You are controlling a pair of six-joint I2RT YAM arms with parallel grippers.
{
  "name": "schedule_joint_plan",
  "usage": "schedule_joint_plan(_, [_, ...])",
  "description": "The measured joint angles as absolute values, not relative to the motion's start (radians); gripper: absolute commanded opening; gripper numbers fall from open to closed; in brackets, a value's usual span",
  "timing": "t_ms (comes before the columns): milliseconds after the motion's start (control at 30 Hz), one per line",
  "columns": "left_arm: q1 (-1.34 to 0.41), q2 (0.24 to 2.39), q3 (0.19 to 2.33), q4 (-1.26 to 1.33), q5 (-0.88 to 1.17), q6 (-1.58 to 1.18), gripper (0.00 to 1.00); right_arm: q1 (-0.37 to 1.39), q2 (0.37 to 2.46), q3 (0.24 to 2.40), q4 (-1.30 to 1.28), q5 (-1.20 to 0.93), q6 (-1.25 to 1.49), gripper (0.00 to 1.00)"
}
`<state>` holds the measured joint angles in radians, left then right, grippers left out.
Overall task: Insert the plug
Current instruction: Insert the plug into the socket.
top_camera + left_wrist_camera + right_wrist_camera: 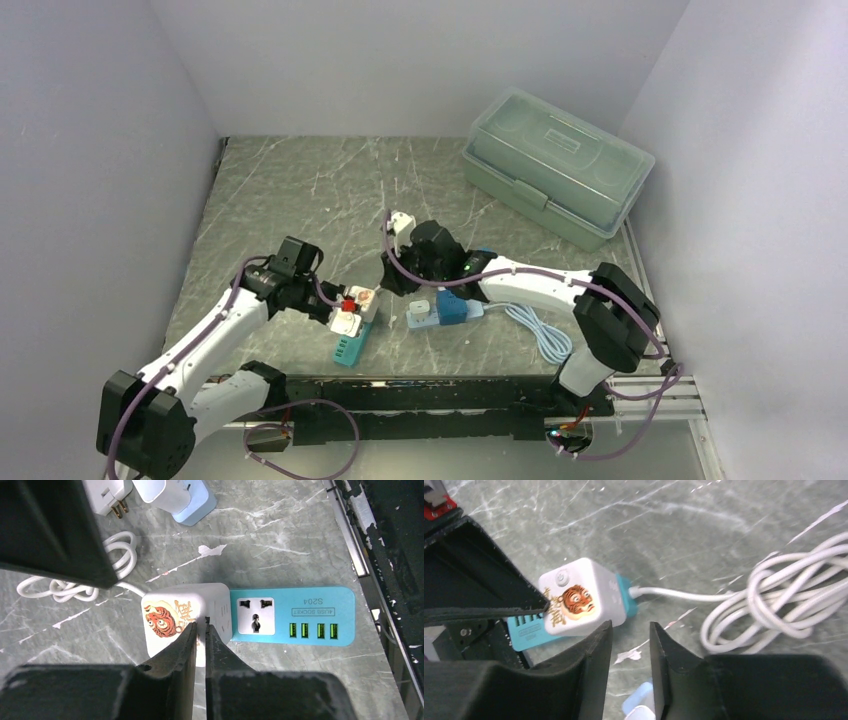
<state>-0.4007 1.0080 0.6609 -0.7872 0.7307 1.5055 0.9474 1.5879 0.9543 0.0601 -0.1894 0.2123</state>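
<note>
The plug, a white cube with a tiger picture (172, 615), sits on the back end of a teal power strip (310, 597), next to a free white socket (255, 616). My left gripper (201, 626) hovers at the cube's edge, shut with nothing between the fingers. In the top view the cube (365, 298) lies between both grippers. My right gripper (630, 627) is closing just beside the cube (579, 597), holding nothing. How deep the cube sits in the strip I cannot tell.
A coiled white cable (784, 600) runs from the strip's end. A blue and white adapter (437, 312) and a white plug with brass prongs (107, 500) lie close by. A green lidded box (555, 165) stands at the back right.
</note>
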Motion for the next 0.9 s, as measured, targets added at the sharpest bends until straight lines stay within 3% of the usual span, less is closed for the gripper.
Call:
schedule_joint_plan(67, [-0.401, 1.032, 0.68, -0.797, 0.73, 1.497, 0.04, 0.926, 1.587, 0.982, 0.034, -0.188, 0.214, 0.09])
schedule_joint_plan(133, [-0.401, 1.038, 0.686, -0.802, 0.73, 1.493, 0.04, 0.919, 1.586, 1.002, 0.026, -0.19, 0.224, 0.0])
schedule_joint_plan(567, [-0.42, 0.979, 0.654, -0.782, 0.695, 1.476, 0.04, 0.968, 1.568, 1.039, 0.047, -0.221, 0.274, 0.0])
schedule_joint_plan(900, [-0.427, 0.979, 0.657, -0.768, 0.685, 1.455, 0.04, 0.997, 1.679, 1.005, 0.134, -0.26, 0.297, 0.0])
